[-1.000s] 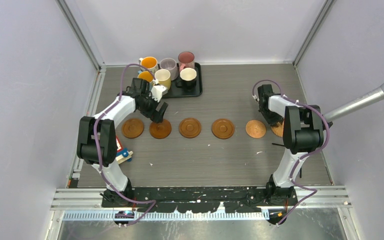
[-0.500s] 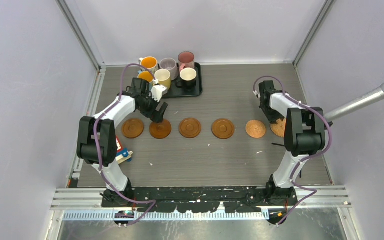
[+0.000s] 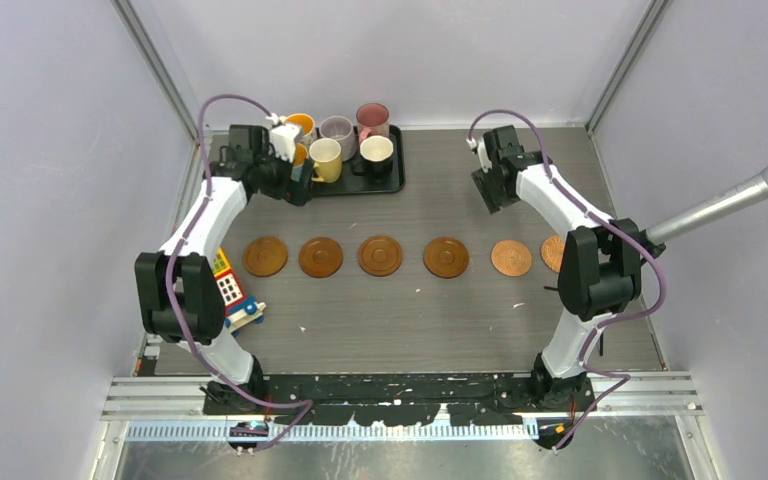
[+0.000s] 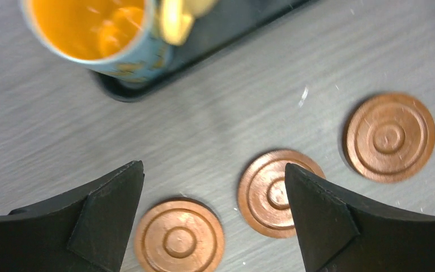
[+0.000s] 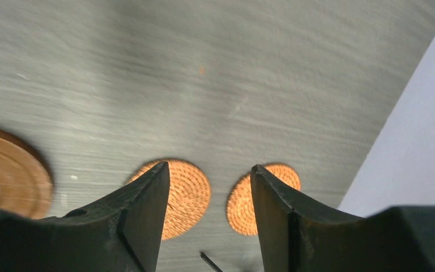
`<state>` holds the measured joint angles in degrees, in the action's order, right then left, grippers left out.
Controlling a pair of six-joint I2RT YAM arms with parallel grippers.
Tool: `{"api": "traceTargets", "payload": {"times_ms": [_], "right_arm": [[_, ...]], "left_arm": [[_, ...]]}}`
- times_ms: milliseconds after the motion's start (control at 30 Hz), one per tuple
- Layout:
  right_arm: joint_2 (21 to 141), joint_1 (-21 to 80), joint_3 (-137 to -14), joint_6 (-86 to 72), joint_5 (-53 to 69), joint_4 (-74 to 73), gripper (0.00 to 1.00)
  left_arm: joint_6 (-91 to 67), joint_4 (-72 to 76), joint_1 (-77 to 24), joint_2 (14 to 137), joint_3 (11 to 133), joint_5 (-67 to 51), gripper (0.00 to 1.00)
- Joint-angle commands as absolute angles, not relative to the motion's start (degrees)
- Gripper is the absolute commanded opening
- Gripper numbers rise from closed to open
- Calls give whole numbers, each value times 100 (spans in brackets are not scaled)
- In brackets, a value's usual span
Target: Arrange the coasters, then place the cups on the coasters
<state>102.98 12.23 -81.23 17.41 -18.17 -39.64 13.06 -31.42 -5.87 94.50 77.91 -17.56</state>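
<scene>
The left gripper (image 3: 297, 186) hangs with its jaws spread wide and nothing between them; in the left wrist view (image 4: 213, 167) only worktop and coasters show in the gap. It hovers over the near left corner of the black tray (image 3: 388, 186), just beside the blue patterned mug (image 4: 90, 28), which stands on that corner of the tray with its orange inside showing. The right gripper (image 3: 487, 196) is partly open and also empty; in its wrist view (image 5: 209, 167) grey worktop shows between the fingers. It hangs over the far right part of the worktop, well apart from the tray.

All the cups stand on the tray, at the far edge of the worktop and left of its middle. Beside the blue one is the cream-yellow mug (image 3: 325, 158), then the black mug (image 3: 377, 152). Behind them stand the white mug (image 3: 299, 123), the lilac mug (image 3: 337, 130) and the pink mug (image 3: 372, 118).

The coasters (image 3: 380, 255) lie in a row of six across the middle of the worktop, from left to right, each apart from the next. The rightmost coaster (image 3: 553, 253) is partly hidden by the right arm. None carries a cup.

A colourful toy block (image 3: 228, 290) lies by the left edge. A microphone (image 3: 750, 195) reaches in from the right.
</scene>
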Motion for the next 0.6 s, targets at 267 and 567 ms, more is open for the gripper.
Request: {"api": "traceTargets", "payload": {"times_ms": [267,567], "right_arm": [[9684,1335,-9211,968,-112,-3981,74],[9448,1330,-9205,789,512,-3978,75]], "left_arm": [[1367,-3779,416,10642,9844,-2012,96],[1309,-4372,699,11529,11205,-2955,83]]}}
